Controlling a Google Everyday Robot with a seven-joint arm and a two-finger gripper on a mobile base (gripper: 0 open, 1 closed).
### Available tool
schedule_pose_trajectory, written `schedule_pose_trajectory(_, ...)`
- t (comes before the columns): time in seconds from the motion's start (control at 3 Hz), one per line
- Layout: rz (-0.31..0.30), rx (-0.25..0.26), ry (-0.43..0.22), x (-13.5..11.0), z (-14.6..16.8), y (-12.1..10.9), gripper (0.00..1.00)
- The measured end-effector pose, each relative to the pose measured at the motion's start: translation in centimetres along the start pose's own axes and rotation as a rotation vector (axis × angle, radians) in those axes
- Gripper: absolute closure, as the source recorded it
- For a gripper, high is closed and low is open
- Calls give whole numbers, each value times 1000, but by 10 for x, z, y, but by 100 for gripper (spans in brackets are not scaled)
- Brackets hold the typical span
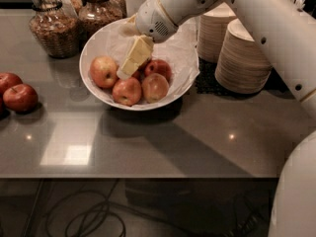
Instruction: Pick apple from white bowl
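The white bowl (97, 43), lined with crumpled white paper (178, 39), stands at the back middle of the grey table. It holds several apples: a red-blushed one at the left (103, 70), two at the front (127, 91) (155, 87) and a darker one at the right (160, 68). My gripper (129, 65) reaches down from the upper right into the bowl's middle. It covers the spot of the pale yellow-orange apple, which is hidden behind it.
Two dark red apples (19, 97) lie on the table at the far left. Glass jars (52, 31) (101, 9) stand behind the bowl. Stacks of beige disposable bowls (244, 58) stand to its right. My white arm (266, 19) crosses above them. Cables lie under the table.
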State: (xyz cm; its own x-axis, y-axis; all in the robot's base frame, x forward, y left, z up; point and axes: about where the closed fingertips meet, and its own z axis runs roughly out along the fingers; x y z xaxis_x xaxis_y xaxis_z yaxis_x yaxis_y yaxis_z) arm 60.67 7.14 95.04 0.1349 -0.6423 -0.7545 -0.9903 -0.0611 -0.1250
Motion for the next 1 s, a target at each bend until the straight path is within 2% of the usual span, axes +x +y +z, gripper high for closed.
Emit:
schedule_pose_trajectory(0.33, -5, -79, 15, 3, 27, -3, 0)
schedule_pose_trajectory(0.67, -10, -121, 20, 3, 43, -6, 0)
schedule_pose_trajectory(1.0, -33, -122, 43, 5, 50, -5, 0)
